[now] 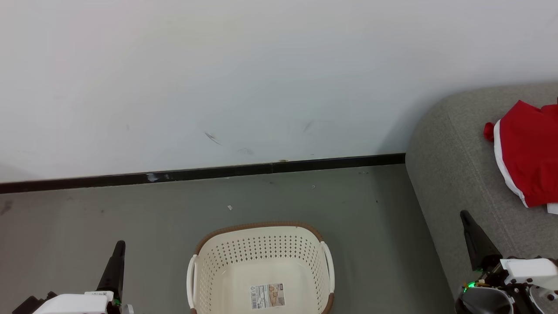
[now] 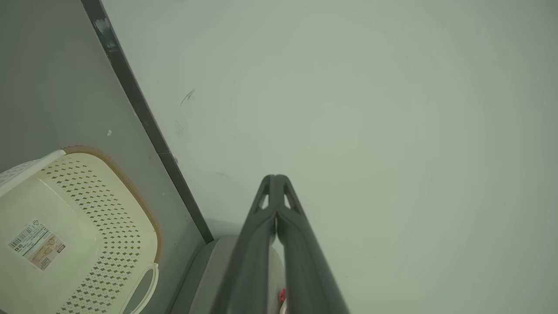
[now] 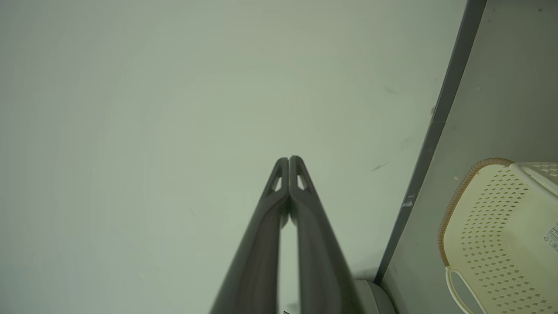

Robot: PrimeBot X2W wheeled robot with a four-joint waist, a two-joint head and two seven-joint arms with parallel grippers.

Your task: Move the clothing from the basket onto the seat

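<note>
Task looks done or v. near: basket point(image 1: 261, 250) sits bare inside, only a paper label point(image 1: 267, 295) on its bottom, though its near end is cut off in the head view. It's on the floor point(image 1: 130, 209) btwn the two, i.e. right of the left pincer point(image 1: 119, 245) and left of the right pincer point(image 1: 464, 214). Both pincers are closed tight, jaws pressed together, nothing in either. The clothing point(image 1: 529, 152) lies ahead and right of the right pincer, on the seat point(image 1: 453, 174): bright red fabric w/ white trim, rumpled, partly out of frame. Next move prob. calls for a look at the basket's hidden end; if nothing's there, no more grabs needed.
</note>
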